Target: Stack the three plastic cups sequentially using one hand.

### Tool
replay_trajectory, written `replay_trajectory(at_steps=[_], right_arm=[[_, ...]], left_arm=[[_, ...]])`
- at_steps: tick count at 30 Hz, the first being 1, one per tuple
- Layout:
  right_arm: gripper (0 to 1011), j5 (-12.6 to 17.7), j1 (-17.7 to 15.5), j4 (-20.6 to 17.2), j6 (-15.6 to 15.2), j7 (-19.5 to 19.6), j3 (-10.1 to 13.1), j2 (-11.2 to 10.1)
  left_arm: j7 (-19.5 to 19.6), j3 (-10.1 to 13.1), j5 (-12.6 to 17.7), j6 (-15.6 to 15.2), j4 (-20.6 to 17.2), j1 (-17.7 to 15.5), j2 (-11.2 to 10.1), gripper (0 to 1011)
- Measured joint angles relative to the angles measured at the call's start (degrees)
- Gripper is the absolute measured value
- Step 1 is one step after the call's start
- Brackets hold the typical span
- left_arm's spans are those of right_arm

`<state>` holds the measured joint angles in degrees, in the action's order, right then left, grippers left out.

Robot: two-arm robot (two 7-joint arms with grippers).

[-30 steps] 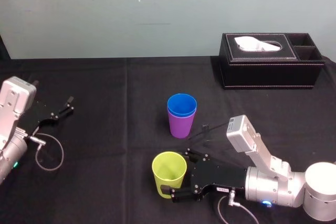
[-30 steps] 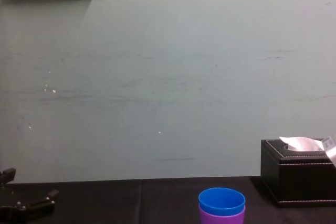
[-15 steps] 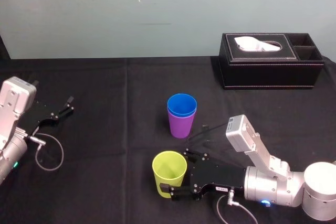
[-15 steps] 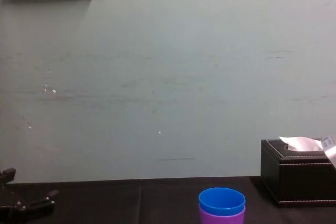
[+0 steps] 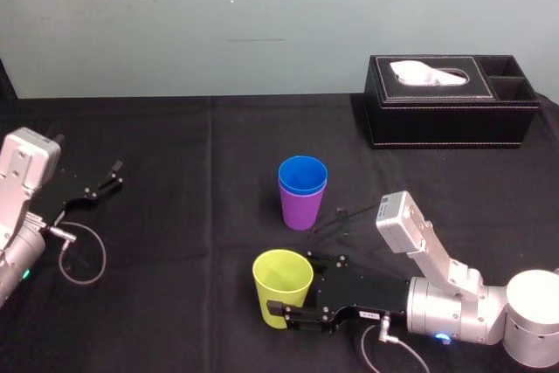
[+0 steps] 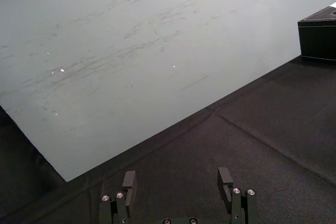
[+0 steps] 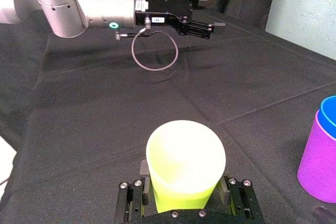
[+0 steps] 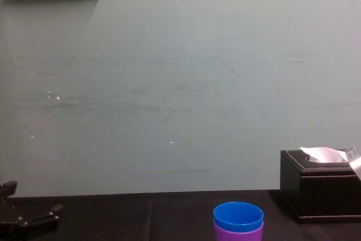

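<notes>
The yellow-green cup stands upright near the table's front, and my right gripper has one finger pressed on each side of it. In the right wrist view both fingers touch the yellow-green cup low on its wall. Behind it, in the middle of the table, the blue cup sits nested inside the purple cup. The chest view shows the blue cup in the purple cup. My left gripper rests open and empty at the far left.
A black tissue box stands at the back right by the wall. A black cloth covers the table. A looped cable lies beside the left arm. Open cloth lies between the cups and the left gripper.
The right gripper's fingers have drawn in from a wide stance until they press on the yellow-green cup. The cup shifted slightly. The left arm has not moved.
</notes>
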<state>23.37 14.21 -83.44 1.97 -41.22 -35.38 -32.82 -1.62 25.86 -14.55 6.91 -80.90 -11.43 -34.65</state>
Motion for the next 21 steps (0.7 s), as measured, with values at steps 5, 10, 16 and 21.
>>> replay_trajectory(at_steps=[5, 10, 16, 21], right_arm=[[731, 0.0, 0.0, 0.0, 0.0, 0.0, 0.0, 0.0], [731, 0.0, 0.0, 0.0, 0.0, 0.0, 0.0, 0.0], [731, 0.5, -0.8, -1.7, -0.4, 0.3, 0.8, -0.7], [732, 2.3, -2.4, -6.3, -1.8, 1.5, 2.5, -2.5]], left_arm=[[0.0, 0.0, 0.0, 0.0, 0.0, 0.0, 0.0, 1010], [0.0, 0.0, 0.0, 0.0, 0.0, 0.0, 0.0, 1010], [0.0, 0.0, 0.0, 0.0, 0.0, 0.0, 0.0, 1010], [0.0, 0.0, 0.0, 0.0, 0.0, 0.0, 0.0, 1010]])
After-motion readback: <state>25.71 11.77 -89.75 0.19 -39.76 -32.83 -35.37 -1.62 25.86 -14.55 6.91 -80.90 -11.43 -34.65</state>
